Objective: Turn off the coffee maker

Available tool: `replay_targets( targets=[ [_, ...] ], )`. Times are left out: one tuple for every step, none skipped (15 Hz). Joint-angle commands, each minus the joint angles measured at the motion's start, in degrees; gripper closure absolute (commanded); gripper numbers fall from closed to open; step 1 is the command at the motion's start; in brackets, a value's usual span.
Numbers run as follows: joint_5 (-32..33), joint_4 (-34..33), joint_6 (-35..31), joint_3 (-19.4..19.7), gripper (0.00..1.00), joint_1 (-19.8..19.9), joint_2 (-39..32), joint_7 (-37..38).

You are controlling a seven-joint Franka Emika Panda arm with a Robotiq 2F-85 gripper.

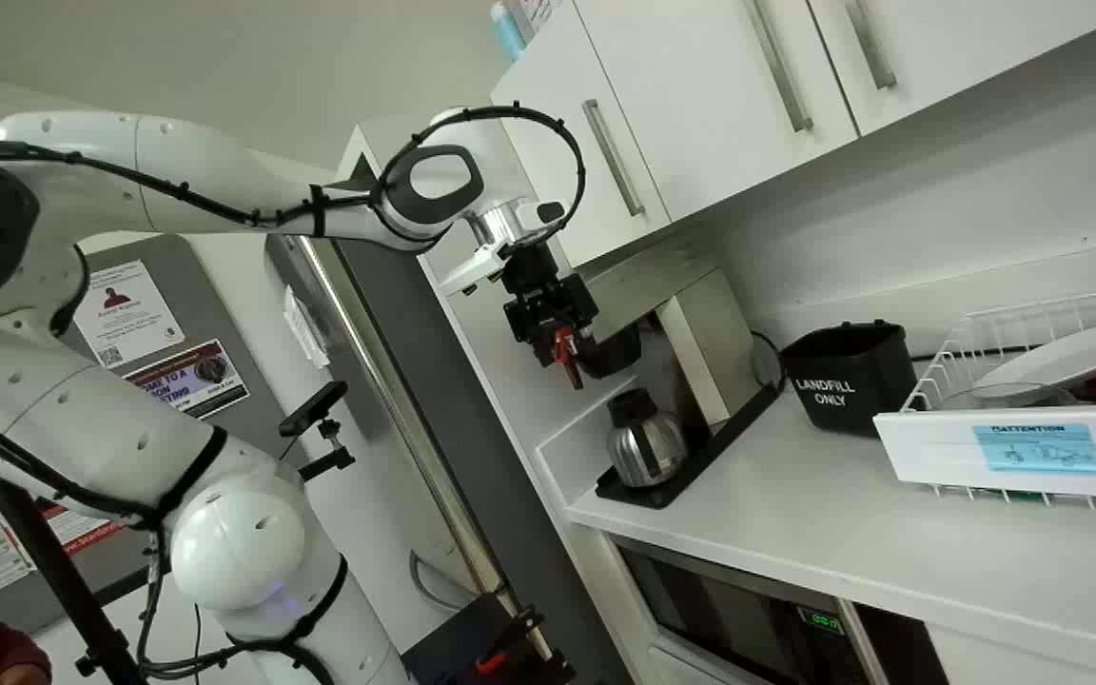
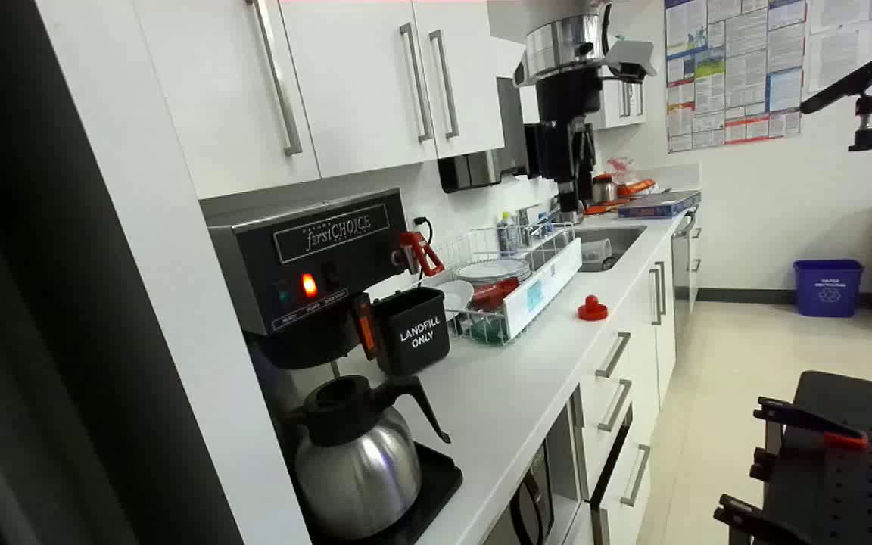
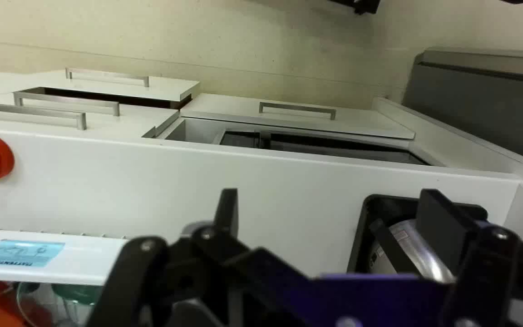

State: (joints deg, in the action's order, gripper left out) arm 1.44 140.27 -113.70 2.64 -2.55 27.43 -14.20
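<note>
The black and silver coffee maker [image 2: 307, 250] stands on the white counter near the end wall; it also shows in an exterior view [image 1: 714, 342]. An orange light [image 2: 309, 285] glows on its front panel beside darker switches. A red tap handle [image 2: 425, 253] sticks out from its front. Its steel carafe [image 2: 360, 469] with black lid sits on the flat black base [image 1: 662, 487]. My gripper [image 3: 329, 204] is open and empty, fingers wide apart, pointing down above the counter. In the wrist view the carafe [image 3: 425, 252] is below, partly hidden by a finger. The front panel is out of the wrist view.
A black landfill container [image 2: 413, 333] stands beside the coffee maker. A white dish rack [image 2: 530, 303] with plates is farther along, and a red round object [image 2: 592, 309] lies near the counter edge. White cabinets [image 1: 710, 105] hang above. A microwave [image 1: 729, 609] is below the counter.
</note>
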Motion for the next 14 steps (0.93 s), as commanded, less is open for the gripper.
replay_targets(
  targets=[
    [0.0, -0.1, 0.1, 0.0, 0.0, 0.0, 0.0, 0.0],
    [0.0, -0.1, 0.1, 0.0, 0.0, 0.0, 0.0, 0.0],
    [0.0, -0.1, 0.1, 0.0, 0.0, 0.0, 0.0, 0.0],
    [0.0, -0.1, 0.1, 0.0, 0.0, 0.0, 0.0, 0.0],
    [0.0, -0.1, 0.1, 0.0, 0.0, 0.0, 0.0, 0.0],
    [0.0, -0.1, 0.1, 0.0, 0.0, 0.0, 0.0, 0.0],
    [0.0, -0.1, 0.1, 0.0, 0.0, 0.0, 0.0, 0.0],
    [0.0, -0.1, 0.1, 0.0, 0.0, 0.0, 0.0, 0.0],
    [0.0, -0.1, 0.1, 0.0, 0.0, 0.0, 0.0, 0.0],
    [0.0, -0.1, 0.1, 0.0, 0.0, 0.0, 0.0, 0.0],
    [0.0, -0.1, 0.1, 0.0, 0.0, 0.0, 0.0, 0.0],
    [-0.1, 0.3, -0.1, -1.0, 0.0, -0.8, 0.5, 0.0],
    [-0.5, 0.6, 0.0, -1.8, 0.0, -1.6, 1.1, 0.3],
    [-1.1, 0.7, 0.4, -3.4, 0.0, -2.5, 1.9, 2.0]
  ],
)
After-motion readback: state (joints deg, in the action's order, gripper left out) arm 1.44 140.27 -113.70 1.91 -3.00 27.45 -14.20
